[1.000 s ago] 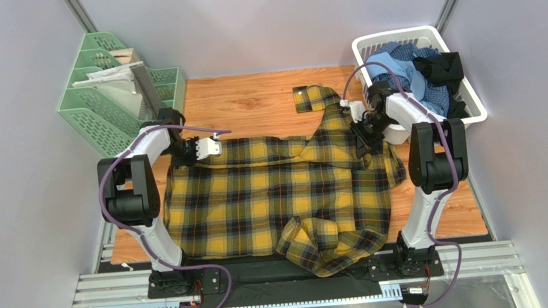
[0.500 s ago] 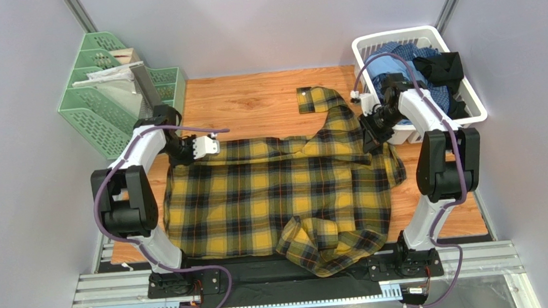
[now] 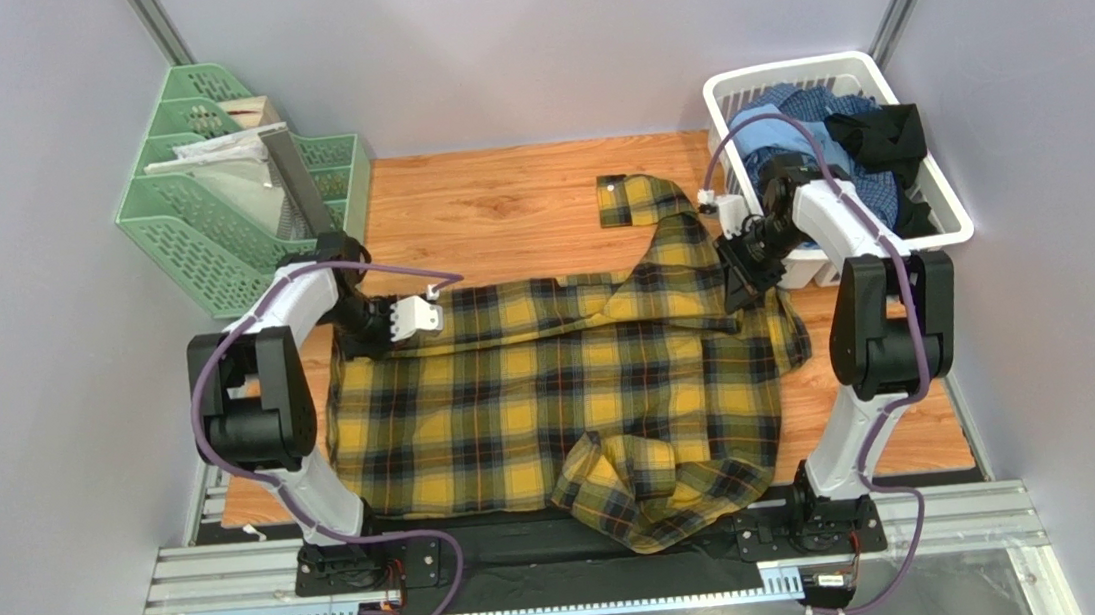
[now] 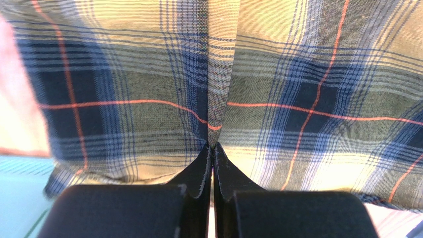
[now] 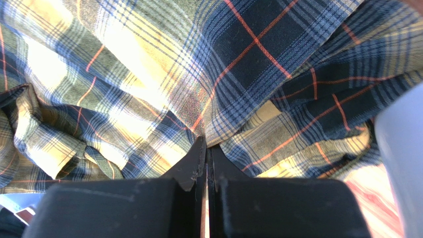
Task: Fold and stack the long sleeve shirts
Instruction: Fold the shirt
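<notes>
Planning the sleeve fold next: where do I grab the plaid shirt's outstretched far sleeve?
Probably its cuff, approached from the far-right side: it is the sleeve's free end, lying flat on the table, clear of the bunched folds of the plaid shirt.

1. The mustard-yellow and black plaid flannel shirt (image 4: 317, 89) overruns both wrist views' edges.
2. The heaped blue and black cloth shirts (image 3: 808, 124) in the white plastic basket (image 3: 787, 69) overlap; their count is unclear.
</notes>
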Tool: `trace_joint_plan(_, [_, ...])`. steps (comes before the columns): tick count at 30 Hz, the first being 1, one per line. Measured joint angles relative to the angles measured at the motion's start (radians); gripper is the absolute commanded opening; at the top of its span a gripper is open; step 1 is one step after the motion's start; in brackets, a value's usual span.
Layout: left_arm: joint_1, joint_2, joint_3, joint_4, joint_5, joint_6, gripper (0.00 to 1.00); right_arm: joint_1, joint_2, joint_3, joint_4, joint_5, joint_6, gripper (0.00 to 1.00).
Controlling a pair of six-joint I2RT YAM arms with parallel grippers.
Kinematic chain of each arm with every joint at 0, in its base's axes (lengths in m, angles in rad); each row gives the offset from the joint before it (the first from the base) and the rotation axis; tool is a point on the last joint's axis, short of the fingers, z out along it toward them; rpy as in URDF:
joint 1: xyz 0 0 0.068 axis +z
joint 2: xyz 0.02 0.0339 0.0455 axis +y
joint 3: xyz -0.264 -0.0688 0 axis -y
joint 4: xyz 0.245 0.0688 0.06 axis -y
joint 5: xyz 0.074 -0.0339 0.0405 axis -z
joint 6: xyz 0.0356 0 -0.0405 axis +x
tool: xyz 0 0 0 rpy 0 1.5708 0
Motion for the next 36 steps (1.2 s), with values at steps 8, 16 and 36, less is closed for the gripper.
trace_joint_plan(8, [0.000,0.067,-0.010,0.035,-0.026,-0.018,0.58,0.013,0.036,-0.047,0.004,0.019,-0.022,0.49])
trace_joint_plan(16, [0.000,0.021,0.143,-0.025,0.109,-0.143,0.99,0.047,0.038,0.137,-0.029,0.040,-0.016,0.66])
trace_joint_plan(36, [0.000,-0.081,0.463,0.154,0.506,-0.779,0.99,0.290,0.710,0.872,0.317,0.205,0.145,0.69])
